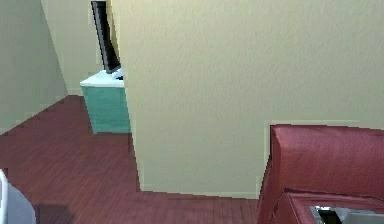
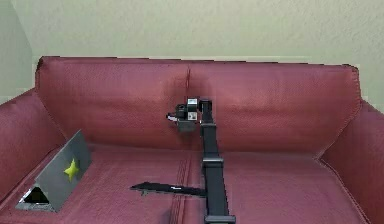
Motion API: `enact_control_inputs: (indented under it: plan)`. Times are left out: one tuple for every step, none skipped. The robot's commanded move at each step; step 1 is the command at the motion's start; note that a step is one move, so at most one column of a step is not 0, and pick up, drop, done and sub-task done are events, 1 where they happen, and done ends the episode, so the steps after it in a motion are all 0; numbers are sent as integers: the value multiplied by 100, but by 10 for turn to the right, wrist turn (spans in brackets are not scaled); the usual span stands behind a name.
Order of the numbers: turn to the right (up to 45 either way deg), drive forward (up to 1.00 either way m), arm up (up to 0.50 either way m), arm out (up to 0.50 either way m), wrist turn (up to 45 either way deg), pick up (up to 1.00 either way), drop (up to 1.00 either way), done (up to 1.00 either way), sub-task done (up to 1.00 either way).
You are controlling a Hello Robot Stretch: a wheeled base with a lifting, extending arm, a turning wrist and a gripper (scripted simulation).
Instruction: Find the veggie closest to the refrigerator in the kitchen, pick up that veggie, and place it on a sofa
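A dark red sofa (image 2: 120, 100) spans the arm side view, with two back cushions and a wide seat. The dark arm bar (image 2: 212, 165) rises from the bottom edge over the seat. At its far end, the gripper (image 2: 178, 117) sits in front of the sofa's backrest near the seam between the cushions. I cannot tell whether it holds anything. The sofa's armrest (image 1: 325, 160) also appears at the forward view's lower right. No veggie can be made out.
A grey tent-shaped stand (image 2: 62, 172) lies on the seat's left part, and a flat dark object (image 2: 160, 187) lies beside the arm. Ahead stands a beige wall (image 1: 220, 90). Left of it are a teal cabinet (image 1: 105, 105) with a television (image 1: 105, 40) and red-brown floor (image 1: 80, 170).
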Motion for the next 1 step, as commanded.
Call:
enact_control_inputs:
  plan:
    - [0,0,0,0,0,0,100,0,0]
